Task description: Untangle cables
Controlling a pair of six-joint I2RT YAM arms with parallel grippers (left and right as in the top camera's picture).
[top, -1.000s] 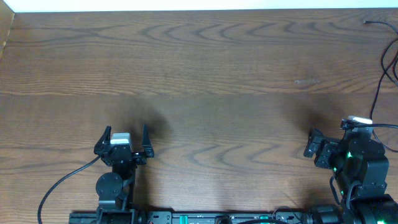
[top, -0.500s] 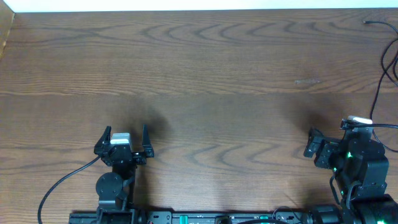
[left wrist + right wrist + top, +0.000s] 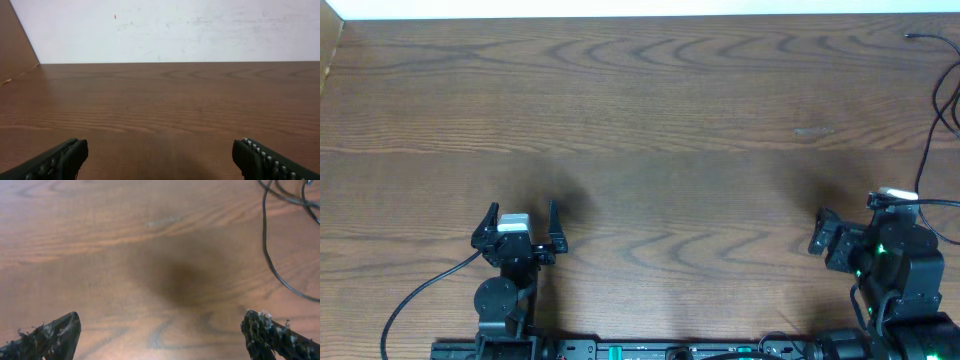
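Thin black cables (image 3: 928, 150) run along the table's far right edge, one loose end (image 3: 910, 37) lying near the back right corner; most of them fall outside the overhead view. In the right wrist view the cables (image 3: 265, 240) curve down the upper right corner. My right gripper (image 3: 865, 212) sits at the front right, to the left of those cables and apart from them, open (image 3: 160, 332) with only bare wood between its fingers. At the front left, far from the cables at the right edge, my left gripper (image 3: 521, 214) is open (image 3: 160, 157) and holds nothing.
The wooden table (image 3: 650, 130) stretches wide between and beyond the arms. A wooden side wall (image 3: 330, 50) stands at the left edge and a white wall (image 3: 175, 30) at the back. The left arm's own thicker black cable (image 3: 420, 290) loops at the front left.
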